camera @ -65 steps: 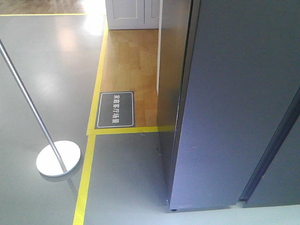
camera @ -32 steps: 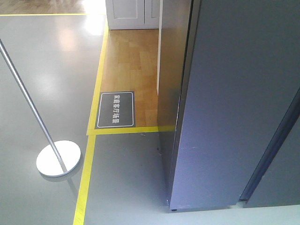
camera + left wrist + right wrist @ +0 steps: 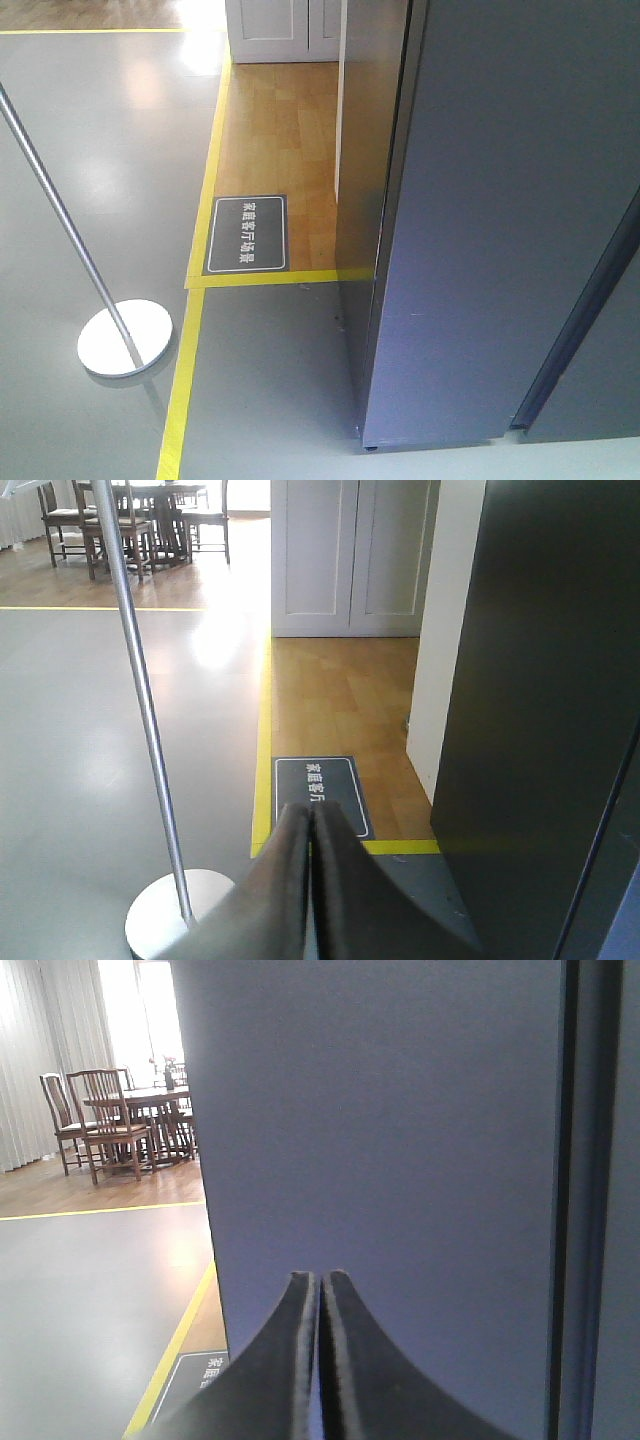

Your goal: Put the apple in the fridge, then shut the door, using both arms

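The fridge (image 3: 365,170) stands at the right as a tall dark-grey body, and it also shows in the left wrist view (image 3: 540,700). Its matte grey door (image 3: 500,220) lies flat across the front, with a dark seam along its right edge (image 3: 575,330). The door fills most of the right wrist view (image 3: 400,1110). No inside of the fridge shows. The apple is out of view. My left gripper (image 3: 310,810) is shut and empty, held above the floor left of the fridge. My right gripper (image 3: 320,1276) is shut and empty, close in front of the door.
A metal post on a round white base (image 3: 125,338) stands on the grey floor at the left. Yellow tape (image 3: 185,380) and a dark floor sign (image 3: 247,234) border a wooden floor. A white panelled cabinet (image 3: 280,25) stands behind. Table and chairs (image 3: 130,515) are far off.
Nothing in the front view has moved.
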